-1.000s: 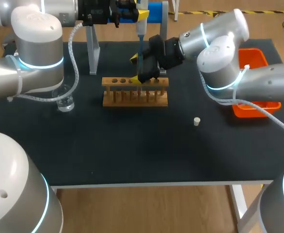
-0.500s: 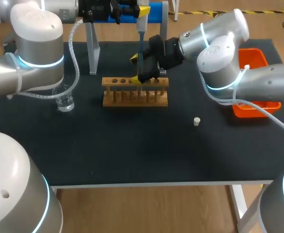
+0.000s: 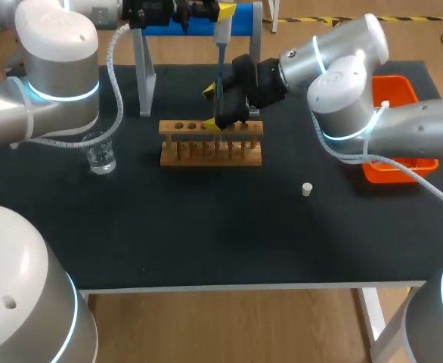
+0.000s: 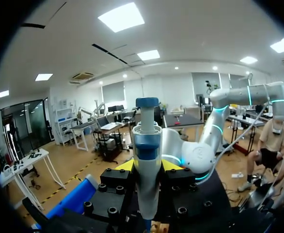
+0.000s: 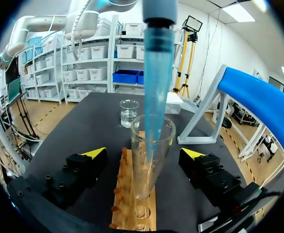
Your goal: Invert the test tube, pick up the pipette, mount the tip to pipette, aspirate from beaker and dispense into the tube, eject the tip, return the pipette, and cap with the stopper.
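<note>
From above, the left hand (image 3: 215, 10) holds the pipette (image 3: 221, 36) upright over the rack (image 3: 210, 144), by the right hand (image 3: 213, 108). Its own wrist view shows it pinching the pipette's barrel. The right wrist shows the tip (image 5: 154, 97) inside the test tube (image 5: 151, 162), above the rack between spread fingers (image 5: 94, 153): dispensing is done, I judge, and the tip is now being lifted straight out.

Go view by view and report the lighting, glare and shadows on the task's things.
Head view: even light; the rack's shadow barely shows on the dark table, the beaker shows small glints. Left wrist view: the pipette is evenly lit, without harsh glare. Right wrist view: light passes through the tube and blue tip, with pale reflections on the glass.
</note>
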`<state>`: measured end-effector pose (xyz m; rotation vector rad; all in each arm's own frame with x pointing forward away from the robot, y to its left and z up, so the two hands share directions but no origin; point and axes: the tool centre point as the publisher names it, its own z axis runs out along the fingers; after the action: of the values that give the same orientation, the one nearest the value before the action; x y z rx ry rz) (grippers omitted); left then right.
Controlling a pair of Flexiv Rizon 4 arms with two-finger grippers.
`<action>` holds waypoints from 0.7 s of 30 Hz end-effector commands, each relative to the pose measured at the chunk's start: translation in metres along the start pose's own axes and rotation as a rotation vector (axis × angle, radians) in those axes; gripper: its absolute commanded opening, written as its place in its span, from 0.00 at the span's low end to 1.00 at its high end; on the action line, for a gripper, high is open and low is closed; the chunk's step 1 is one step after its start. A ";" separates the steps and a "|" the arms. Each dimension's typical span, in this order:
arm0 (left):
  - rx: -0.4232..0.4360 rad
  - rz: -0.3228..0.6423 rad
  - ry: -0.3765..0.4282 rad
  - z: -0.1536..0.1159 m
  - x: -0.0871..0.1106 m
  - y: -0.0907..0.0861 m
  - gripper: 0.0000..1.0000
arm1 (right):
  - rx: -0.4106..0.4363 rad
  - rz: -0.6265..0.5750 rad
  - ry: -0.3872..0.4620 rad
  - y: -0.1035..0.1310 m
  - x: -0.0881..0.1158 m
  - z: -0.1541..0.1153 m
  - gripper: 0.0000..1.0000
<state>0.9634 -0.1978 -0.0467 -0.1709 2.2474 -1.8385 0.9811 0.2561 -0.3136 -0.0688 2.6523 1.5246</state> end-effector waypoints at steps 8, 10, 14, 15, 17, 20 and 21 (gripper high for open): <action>-0.013 0.006 -0.002 -0.002 0.002 -0.011 0.00 | 0.001 0.000 0.001 0.000 0.000 -0.001 1.00; -0.014 0.007 -0.003 -0.002 0.002 -0.012 0.00 | 0.001 0.000 0.001 0.000 0.000 -0.001 1.00; -0.016 0.010 -0.002 -0.002 0.002 -0.015 0.00 | 0.001 0.000 0.001 0.000 0.000 -0.001 1.00; -0.016 0.010 -0.002 -0.002 0.002 -0.016 0.00 | 0.001 0.000 0.001 0.000 0.000 -0.001 1.00; -0.016 0.011 -0.002 -0.002 0.002 -0.017 0.00 | 0.001 0.000 0.001 0.000 0.000 -0.001 1.00; -0.016 0.014 -0.002 -0.002 0.003 -0.020 0.00 | 0.001 0.000 0.001 0.000 0.000 -0.001 1.00; -0.016 0.015 -0.002 -0.002 0.003 -0.020 0.00 | 0.001 0.000 0.001 0.000 0.000 -0.001 1.00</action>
<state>0.9597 -0.2011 -0.0290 -0.1574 2.2525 -1.8157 0.9811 0.2561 -0.3136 -0.0688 2.6523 1.5246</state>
